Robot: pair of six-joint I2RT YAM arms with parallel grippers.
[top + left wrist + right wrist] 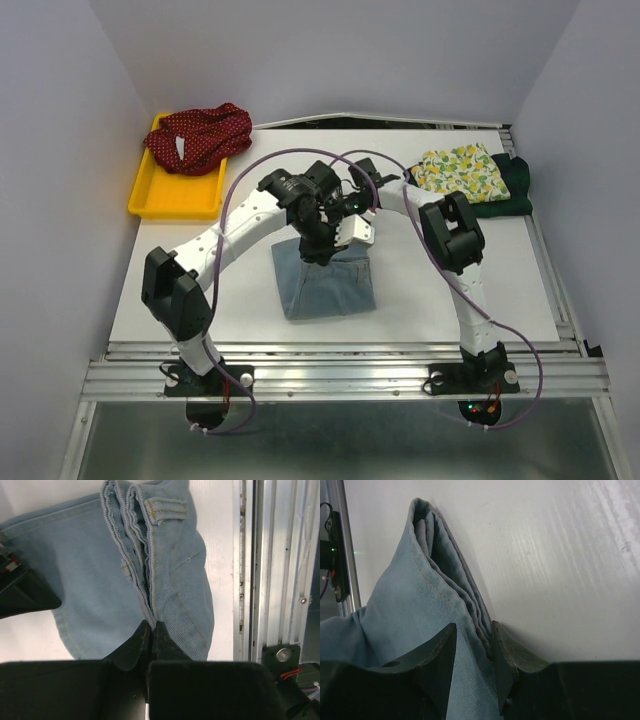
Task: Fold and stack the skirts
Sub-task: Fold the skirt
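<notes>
A yellow tray [150,195] sits at the far left corner of the white table [450,290], with the red dotted skirt [200,135] heaped in it. At the far right, the lemon-print skirt [460,170] lies folded on top of the dark green skirt [515,185]. Both piles are well apart from the middle of the table, where the denim skirt [328,285] lies folded. In the top view the two wrists crowd together over its far edge and hide that part. The left gripper [151,626] has its fingers pressed together, pinching the stacked layers of the waistband edge just below a belt loop. The right gripper [473,626] straddles another thick folded edge of the denim skirt. Its fingers stand partly apart with the cloth layers filling the gap. Whether they are clamping the cloth I cannot tell.
</notes>
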